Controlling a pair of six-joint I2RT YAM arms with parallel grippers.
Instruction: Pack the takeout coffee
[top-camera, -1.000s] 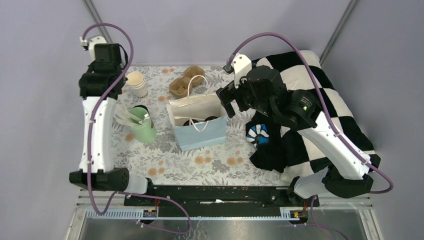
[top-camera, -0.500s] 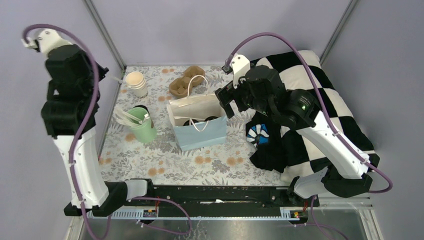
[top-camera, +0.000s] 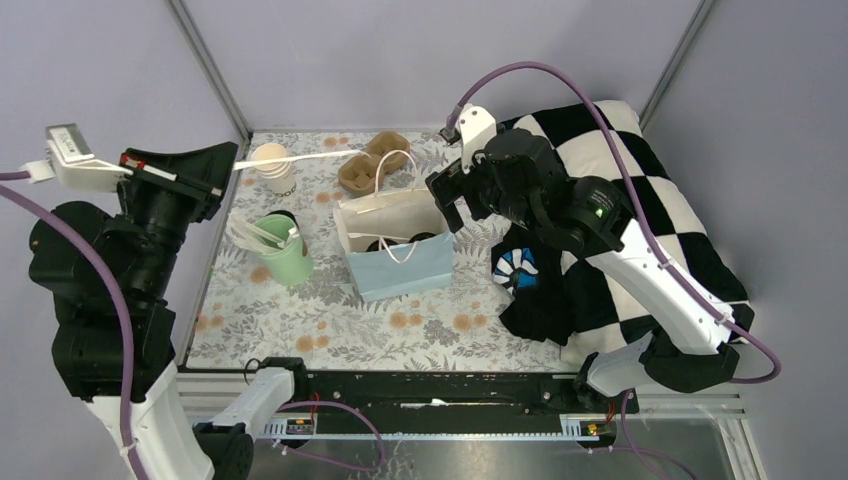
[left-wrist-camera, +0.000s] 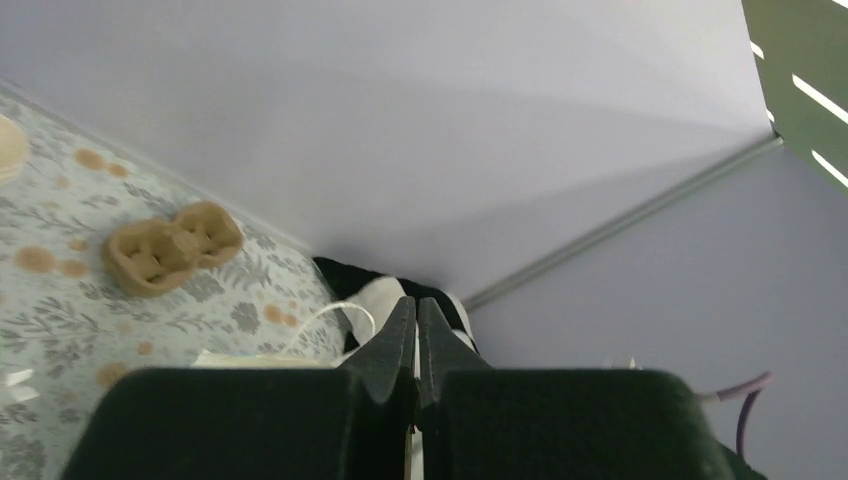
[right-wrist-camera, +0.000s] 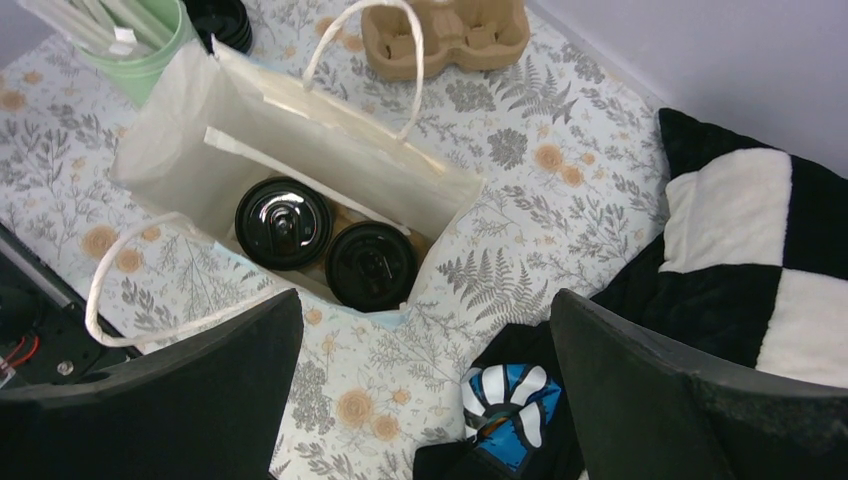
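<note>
Two takeout coffee cups, seen as round black lids (right-wrist-camera: 283, 222) (right-wrist-camera: 371, 265), stand side by side inside the open blue bag (top-camera: 405, 268), whose pale inner wall (right-wrist-camera: 330, 150) shows in the right wrist view. Only slivers of the lids (top-camera: 388, 243) show from above. My right gripper (top-camera: 450, 205) hovers open and empty above the bag's right end, its jaws wide apart (right-wrist-camera: 425, 390). My left gripper (top-camera: 226, 164) is raised high at the left, away from the bag. It (left-wrist-camera: 416, 305) is shut on a thin white stick (top-camera: 300, 158).
A brown cardboard cup carrier (top-camera: 372, 165) lies behind the bag. A stack of cream paper cups (top-camera: 272, 165) and a mint-green cup with white sticks (top-camera: 283, 252) stand at the left. A black-and-white checked cushion (top-camera: 650, 220) and a blue-white striped item (top-camera: 517, 268) lie at the right.
My left arm has swung up and out to the left, close to the camera, lifting the white stick off the table. The right arm has barely moved.
</note>
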